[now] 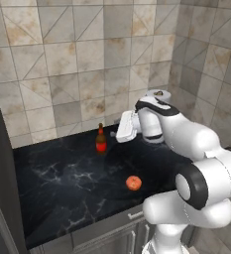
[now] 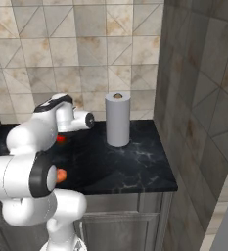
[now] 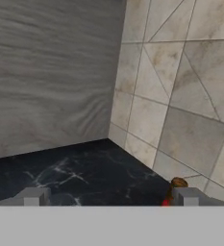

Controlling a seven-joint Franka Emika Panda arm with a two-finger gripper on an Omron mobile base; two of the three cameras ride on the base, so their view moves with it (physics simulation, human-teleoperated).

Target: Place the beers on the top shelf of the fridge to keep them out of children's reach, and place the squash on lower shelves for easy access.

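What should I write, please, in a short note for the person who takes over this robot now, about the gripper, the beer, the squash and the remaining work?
Gripper: open, holding nothing, raised above the counter beside the dark brown beer bottle, not touching it.
Brown beer bottle: upright on the counter near the tiled wall.
Squash: on the counter, nearer the front edge, apart from the bottle.
Paper towel roll: upright at the counter's back right corner.
Done: nothing placed yet.
Left: grasp the bottle and take it to the top fridge shelf, then the squash to a lower shelf.
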